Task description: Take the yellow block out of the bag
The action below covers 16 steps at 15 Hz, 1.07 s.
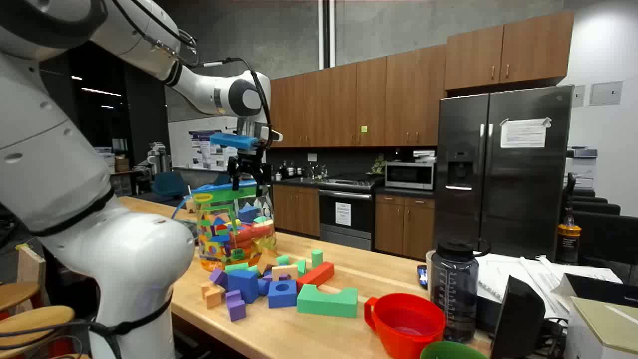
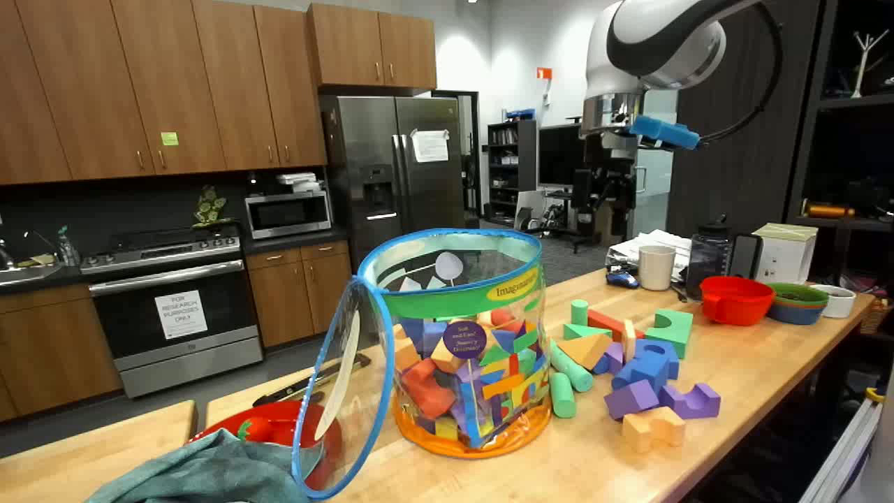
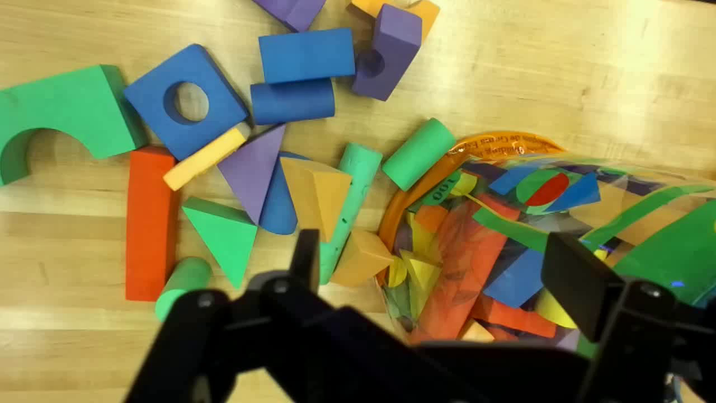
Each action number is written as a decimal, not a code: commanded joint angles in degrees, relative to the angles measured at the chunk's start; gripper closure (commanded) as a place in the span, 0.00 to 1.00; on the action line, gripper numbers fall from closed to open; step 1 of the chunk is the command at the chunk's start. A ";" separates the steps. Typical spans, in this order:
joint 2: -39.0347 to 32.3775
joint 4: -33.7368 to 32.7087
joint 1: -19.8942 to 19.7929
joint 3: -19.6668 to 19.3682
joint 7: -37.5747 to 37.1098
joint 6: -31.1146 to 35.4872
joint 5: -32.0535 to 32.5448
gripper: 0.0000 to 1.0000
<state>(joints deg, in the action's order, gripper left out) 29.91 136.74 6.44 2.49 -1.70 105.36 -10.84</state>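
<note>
Loose blocks point(image 2: 646, 367) beside the bag point(image 2: 433, 304), red cup point(image 2: 738, 307) farther off (jaws wide apart)

Bright overall, black at one side, glare on the table point(image 3: 632, 73).
In an exterior view I see light pooling on the white wall point(image 1: 605, 45), while light strips point(image 1: 101, 92) glow against darkness. The cabinets point(image 2: 174, 84) lean, stretched toward the edge, in an exterior view. My wrist view gives crisp blocks point(image 3: 150, 224), faint soft shadows, glints on the clear bag point(image 3: 665, 246), and a dark, blurred end effector point(image 3: 441, 271).
</note>
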 commanded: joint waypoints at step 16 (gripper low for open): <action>-24.93 -35.66 1.32 2.16 6.53 24.32 -4.46 0.00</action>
<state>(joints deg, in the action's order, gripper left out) 12.68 112.38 7.01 5.35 0.58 129.03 -14.31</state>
